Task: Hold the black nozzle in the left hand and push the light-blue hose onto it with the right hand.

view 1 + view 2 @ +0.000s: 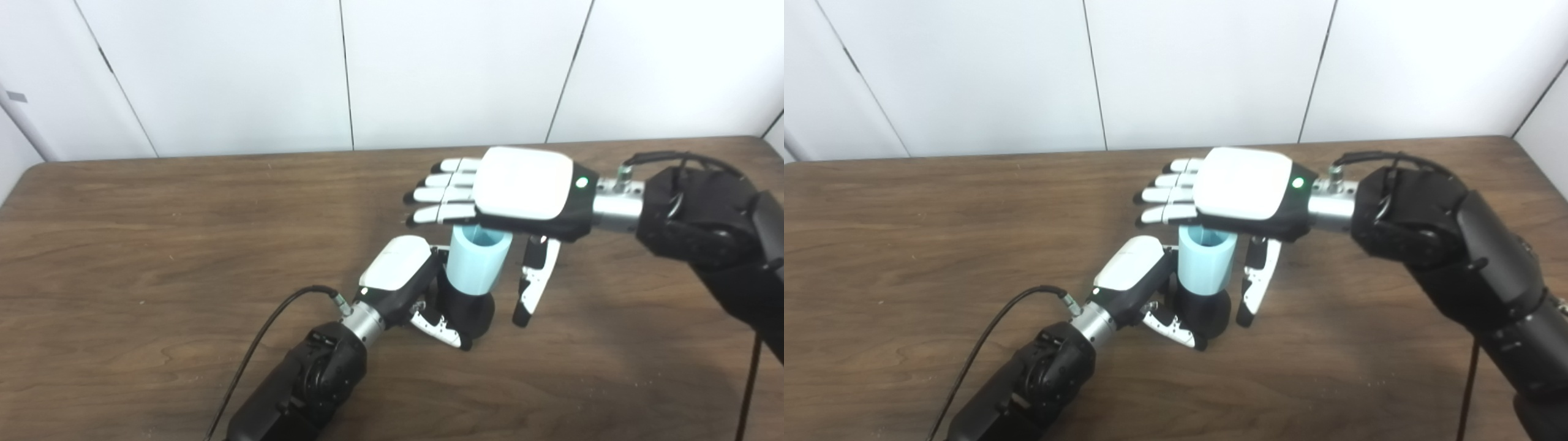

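The black nozzle [468,312] stands upright on the wooden table [153,245]. My left hand [401,275] is shut on it from the left, thumb curled around its base. The light-blue hose [478,260] is a short open tube sitting upright on top of the nozzle. My right hand [520,190] hovers flat over the hose's open top, palm down, fingers stretched out to the left, thumb hanging down to the right of the hose. It holds nothing. The same scene shows in the right eye view, with the hose [1206,260] under the right hand [1240,190].
A black cable [263,337] runs from my left wrist across the table toward the front edge. White wall panels [343,73] stand behind the table's far edge.
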